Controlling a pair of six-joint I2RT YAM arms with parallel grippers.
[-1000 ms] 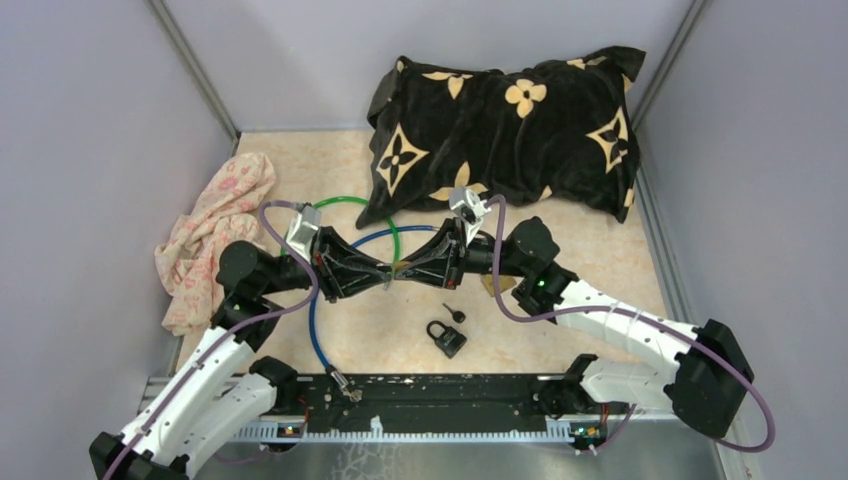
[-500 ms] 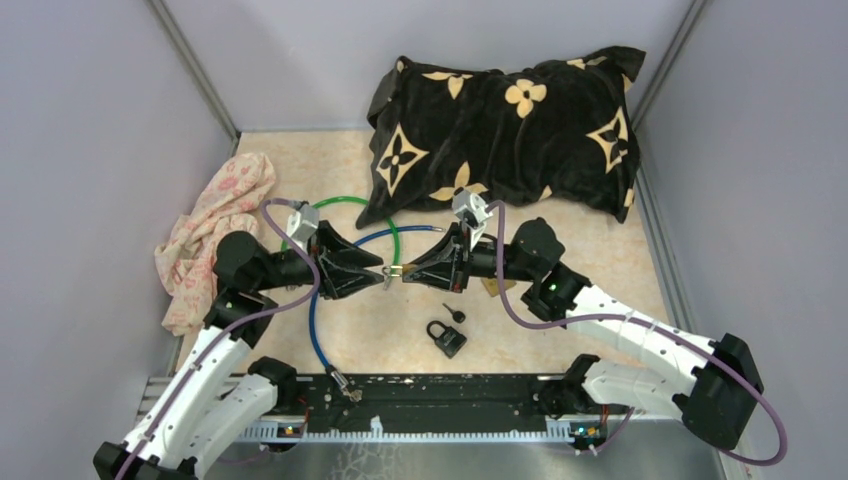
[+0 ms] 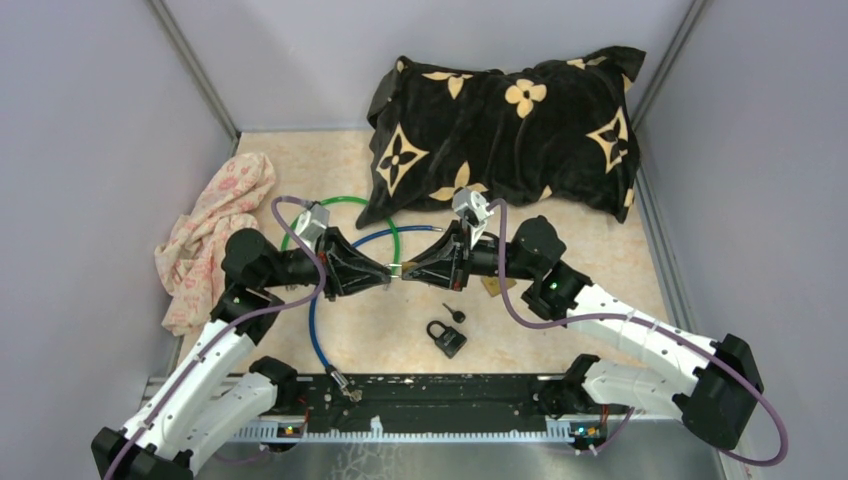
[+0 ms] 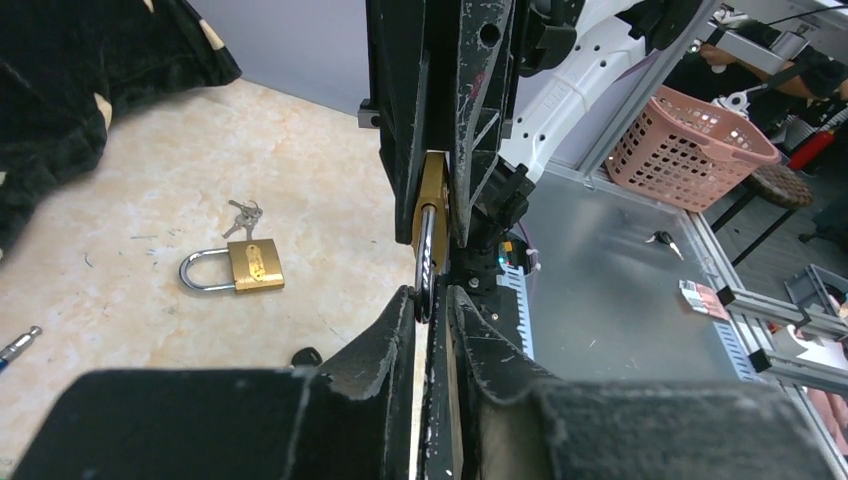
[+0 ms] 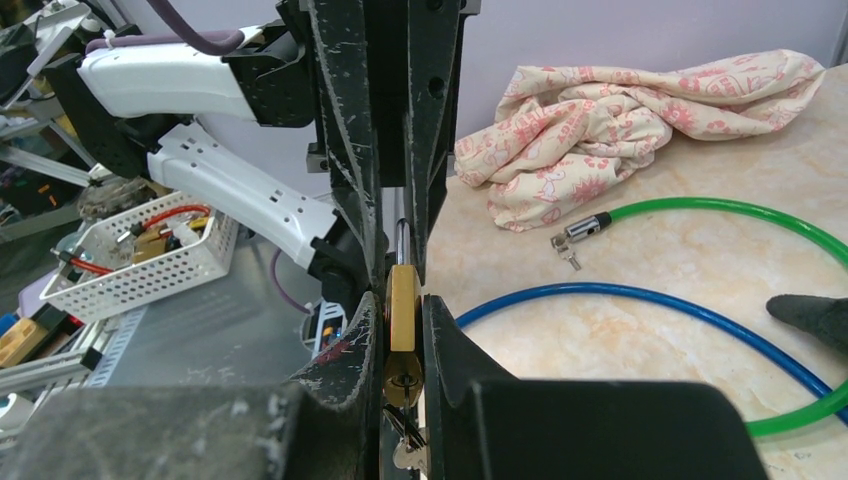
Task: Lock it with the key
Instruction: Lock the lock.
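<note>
A brass padlock (image 5: 403,310) is clamped by its body between my right gripper's (image 5: 403,300) fingers, with a key (image 5: 405,445) in its keyhole and more keys hanging from it. Its silver shackle (image 4: 425,262) points at my left gripper (image 4: 432,292), whose fingers are closing on the shackle's end. In the top view both grippers meet tip to tip over the table's middle, left (image 3: 385,272) and right (image 3: 406,270), with the padlock (image 3: 397,269) between them.
A black padlock (image 3: 447,338) and a black key (image 3: 454,315) lie on the table nearer the bases. A second brass padlock (image 4: 250,265) with keys lies under the right arm. A blue cable (image 3: 316,330), green cable (image 3: 345,203), pink cloth (image 3: 215,235) and black pillow (image 3: 510,130) lie behind.
The left gripper drew back a little from the right one, turned at the wrist, then came forward again onto the shackle. The right gripper kept holding the padlock.
</note>
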